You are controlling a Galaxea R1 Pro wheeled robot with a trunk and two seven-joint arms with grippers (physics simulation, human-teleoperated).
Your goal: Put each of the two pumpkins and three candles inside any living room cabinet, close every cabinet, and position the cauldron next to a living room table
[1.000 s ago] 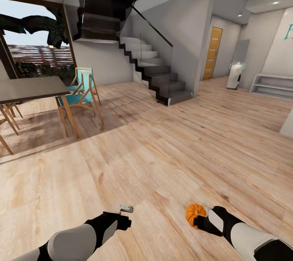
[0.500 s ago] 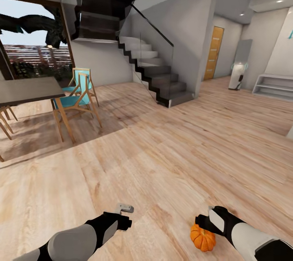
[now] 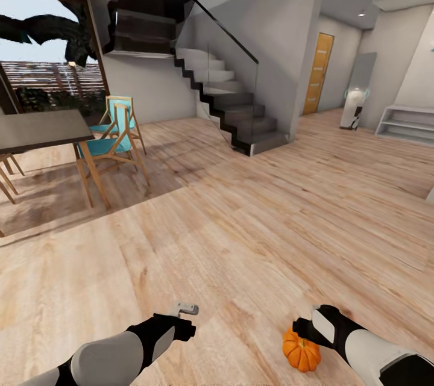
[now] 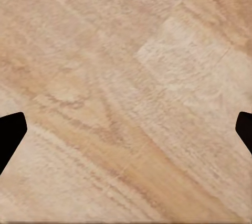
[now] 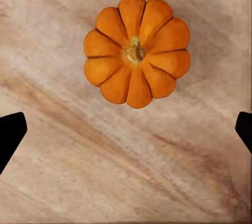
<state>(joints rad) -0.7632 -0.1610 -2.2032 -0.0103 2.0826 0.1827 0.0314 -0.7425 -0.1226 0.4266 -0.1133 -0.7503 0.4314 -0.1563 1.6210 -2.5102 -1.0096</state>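
Right wrist view, right gripper (image 5: 126,129) wide open, pumpkin (image 5: 136,50) seemingly lying free below.

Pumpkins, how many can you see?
1. The pumpkin sits on the wood floor, just below the right tool, stem up. Others may be out of view.

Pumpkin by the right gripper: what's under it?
The pumpkin sits stem-up on the bare wood plank floor, apart from the open right gripper. Nothing else shows around it; the patch of floor directly beneath it is covered.
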